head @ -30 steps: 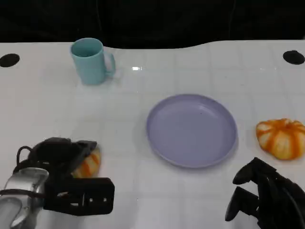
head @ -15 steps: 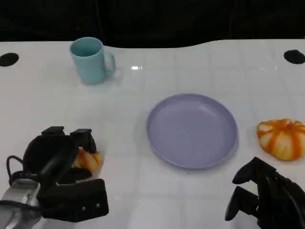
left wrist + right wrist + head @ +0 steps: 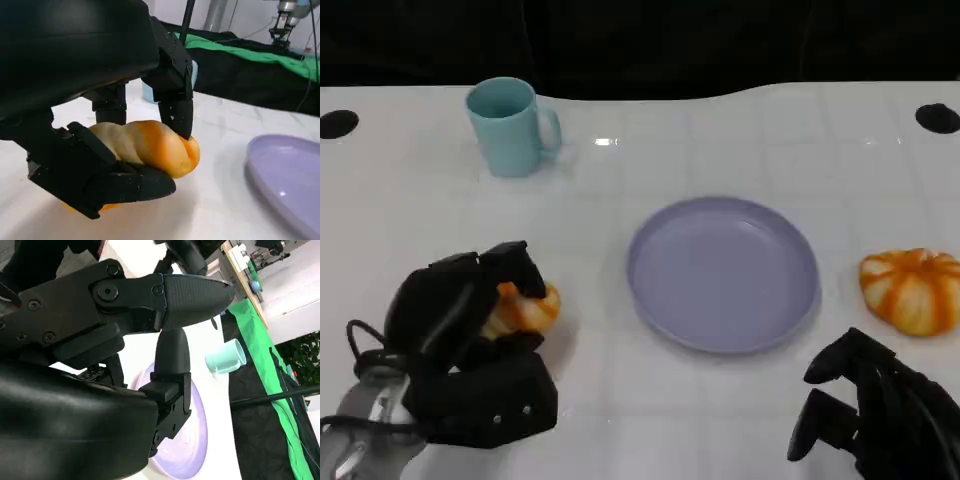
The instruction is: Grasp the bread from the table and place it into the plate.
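Head view: we see the left hand (image 3: 470,320) gripping the bread (image 3: 525,308) left of the purple plate (image 3: 722,272) on the table (image 3: 650,120); right hand (image 3: 865,415) holds nothing, fingers apart. Left wrist view: fingers (image 3: 177,107) clamp the bread (image 3: 150,145) beside the plate (image 3: 285,175). Right wrist view: right hand (image 3: 165,340) empty, plate (image 3: 192,440) beyond.

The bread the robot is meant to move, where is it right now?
In the head view the bread sits at the table's near left, gripped by the left hand, left of the purple plate and not yet on it.

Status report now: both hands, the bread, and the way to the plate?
Left robot hand grips bread. Right robot hand holds nothing. Plate empty, nothing between; second bread beyond it.
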